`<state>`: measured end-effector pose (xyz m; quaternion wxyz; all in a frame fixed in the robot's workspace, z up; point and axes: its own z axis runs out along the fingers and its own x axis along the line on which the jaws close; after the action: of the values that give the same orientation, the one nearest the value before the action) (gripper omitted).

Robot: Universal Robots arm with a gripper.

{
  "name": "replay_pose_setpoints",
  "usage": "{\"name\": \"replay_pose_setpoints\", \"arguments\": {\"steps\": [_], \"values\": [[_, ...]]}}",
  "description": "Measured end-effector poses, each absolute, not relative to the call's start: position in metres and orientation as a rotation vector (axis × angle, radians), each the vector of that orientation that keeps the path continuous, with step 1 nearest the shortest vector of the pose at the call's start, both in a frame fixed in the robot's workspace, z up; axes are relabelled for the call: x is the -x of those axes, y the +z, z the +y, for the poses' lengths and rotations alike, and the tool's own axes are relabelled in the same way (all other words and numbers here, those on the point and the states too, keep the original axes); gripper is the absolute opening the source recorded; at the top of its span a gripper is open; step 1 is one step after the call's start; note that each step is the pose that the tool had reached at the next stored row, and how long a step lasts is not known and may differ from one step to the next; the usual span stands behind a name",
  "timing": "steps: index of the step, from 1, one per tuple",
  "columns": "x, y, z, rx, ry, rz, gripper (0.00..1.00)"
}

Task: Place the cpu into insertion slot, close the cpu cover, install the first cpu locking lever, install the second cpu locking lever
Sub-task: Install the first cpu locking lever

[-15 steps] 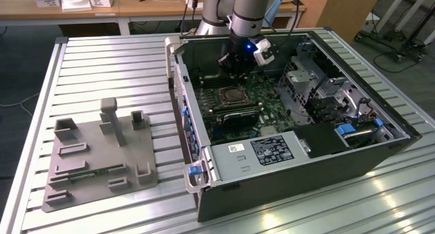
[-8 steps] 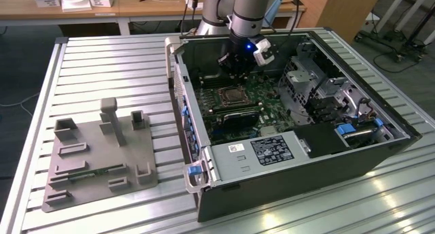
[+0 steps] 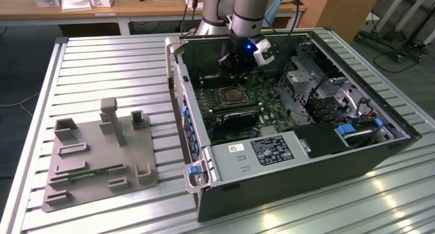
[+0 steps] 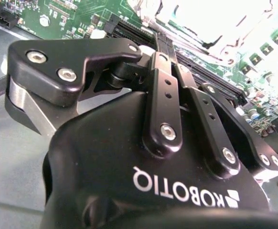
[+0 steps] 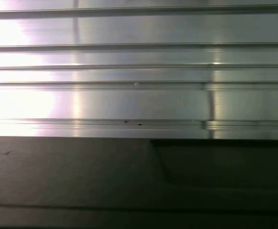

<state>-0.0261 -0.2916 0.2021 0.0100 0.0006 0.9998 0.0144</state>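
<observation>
Nearest in the exterior view, a grey fixture plate with upright blocks lies on the slatted aluminium table, at the exterior view's left of the open computer case. Inside the case, the insertion slot sits on the green motherboard, its silver cpu cover lying flat over it. Beyond the slot, the gripper hangs above the board, apart from the slot. In the second wrist view its black fingers are drawn together, nothing seen between them.
</observation>
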Motion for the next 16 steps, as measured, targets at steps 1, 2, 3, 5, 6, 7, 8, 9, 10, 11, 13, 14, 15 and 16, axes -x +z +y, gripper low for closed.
{"name": "replay_pose_setpoints", "arguments": {"steps": [1, 2, 3, 5, 6, 7, 8, 9, 10, 11, 13, 14, 15, 16], "values": [[0.026, 0.202, -0.2918, -0.002, 0.044, 3.121, 0.1], [0.026, 0.2019, -0.292, -0.003, 0.044, 3.121, 0.1], [0.026, 0.2016, -0.2921, -0.003, 0.043, 3.121, 0.1], [0.0257, 0.2007, -0.2921, -0.004, 0.043, 3.121, 0.1], [0.0255, 0.2004, -0.2921, -0.005, 0.043, 3.121, 0.1], [0.0254, 0.2003, -0.2922, -0.005, 0.042, 3.122, 0.1], [0.0253, 0.2003, -0.2923, -0.006, 0.041, 3.122, 0.1], [0.0252, 0.2003, -0.2922, -0.006, 0.04, 3.122, 0.1], [0.0252, 0.2003, -0.2922, -0.007, 0.04, 3.121, 0.1], [0.0252, 0.2006, -0.2922, -0.007, 0.04, 3.121, 0.1], [0.0252, 0.2008, -0.2922, -0.007, 0.04, 3.121, 0.1], [0.0252, 0.2008, -0.2922, -0.006, 0.039, 3.121, 0.1], [0.0252, 0.2007, -0.2922, -0.007, 0.039, 3.122, 0.1], [0.0252, 0.2005, -0.2923, -0.007, 0.039, 3.121, 0.1]]}}
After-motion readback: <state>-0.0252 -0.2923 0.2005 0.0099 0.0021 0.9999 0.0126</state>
